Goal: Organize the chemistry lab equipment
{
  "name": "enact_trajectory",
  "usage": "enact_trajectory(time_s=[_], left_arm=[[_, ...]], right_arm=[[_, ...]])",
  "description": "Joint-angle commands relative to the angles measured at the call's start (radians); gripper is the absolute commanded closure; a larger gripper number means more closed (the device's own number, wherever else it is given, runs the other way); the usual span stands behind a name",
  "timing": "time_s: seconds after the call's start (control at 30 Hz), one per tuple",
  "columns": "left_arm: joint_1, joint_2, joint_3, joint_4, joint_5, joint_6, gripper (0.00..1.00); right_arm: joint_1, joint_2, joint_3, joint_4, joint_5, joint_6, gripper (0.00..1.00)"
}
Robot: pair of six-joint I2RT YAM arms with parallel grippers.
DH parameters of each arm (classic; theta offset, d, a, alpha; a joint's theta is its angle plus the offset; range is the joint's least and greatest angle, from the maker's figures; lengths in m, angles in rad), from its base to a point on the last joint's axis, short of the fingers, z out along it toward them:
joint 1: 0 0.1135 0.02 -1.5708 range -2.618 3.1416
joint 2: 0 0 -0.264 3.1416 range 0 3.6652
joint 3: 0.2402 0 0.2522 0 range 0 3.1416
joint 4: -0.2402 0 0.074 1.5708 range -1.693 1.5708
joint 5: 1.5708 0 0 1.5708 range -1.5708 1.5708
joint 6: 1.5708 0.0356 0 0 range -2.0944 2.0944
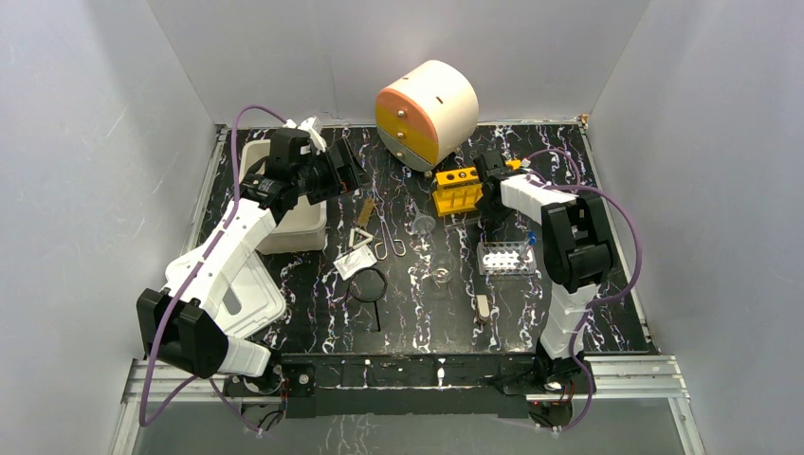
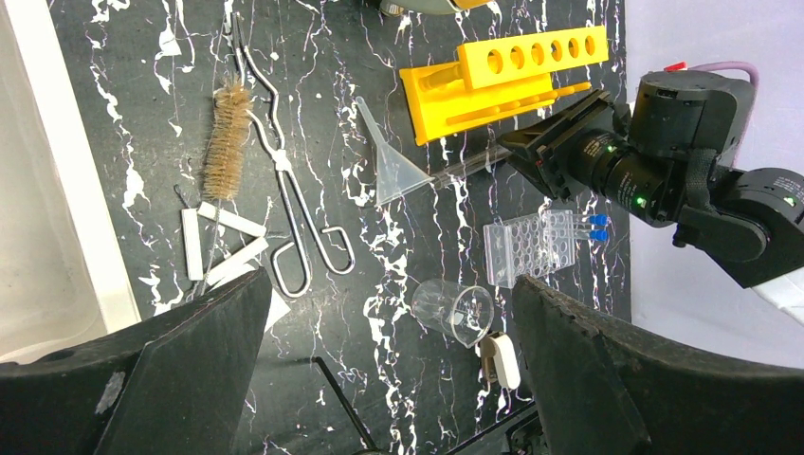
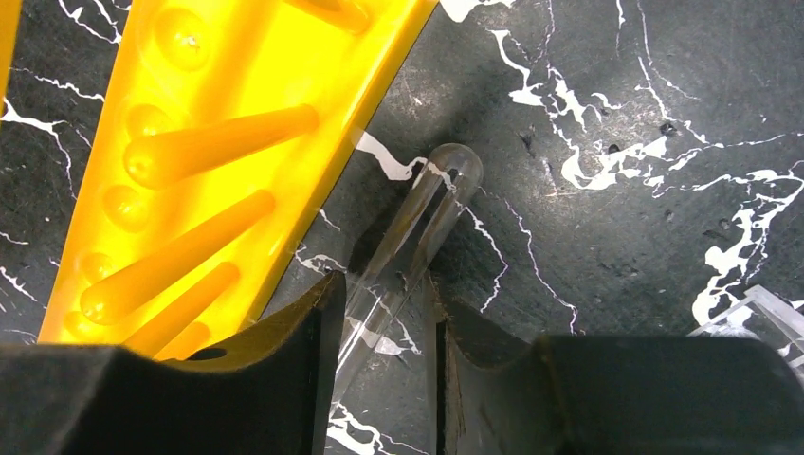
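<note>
Closing on a clear test tube (image 3: 427,204) just beside the yellow rack (image 3: 190,142), the right gripper (image 3: 384,294) seems to be at the loading step; next (my guess) the tube must be tilted upright over a rack hole. The left gripper (image 2: 389,284) hangs open, well apart from the rack.

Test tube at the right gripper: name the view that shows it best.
Right wrist: the test tube lies close-up between its fingers. Left wrist shows it small and sideways; top external hardly shows it.
</note>
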Motion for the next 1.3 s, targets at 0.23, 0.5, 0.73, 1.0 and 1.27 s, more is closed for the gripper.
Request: enact_trajectory(time_s=[0.23,0.5,0.73,1.0,1.27], left_arm=[[0.004,-0.041,0.015,0.003,-0.008,0.010,0.02],[0.005,-0.038,0.021,0.003,-0.012,0.011,0.02],[-0.016,-0.004,0.003,0.046,0.069,-0.037,0.02],[-0.065,0.096,0.019,0.136,0.157,-0.066,0.02],[-0.127,0.260,0.122,0.203,0.292,-0.061,0.02]], right_arm=[[-0.013,0.095,0.141,-0.188,0.056,0.157,0.50],[-0.016,0.126,0.167,-0.281,0.078,0.247,0.68],[-0.020,0.021,0.146,-0.232,0.075,0.188,0.72],[-0.068,-0.150,0.058,-0.130,-0.021,0.149,0.71],[-0.088,-0.275,0.017,-0.072,-0.146,0.033,0.68]])
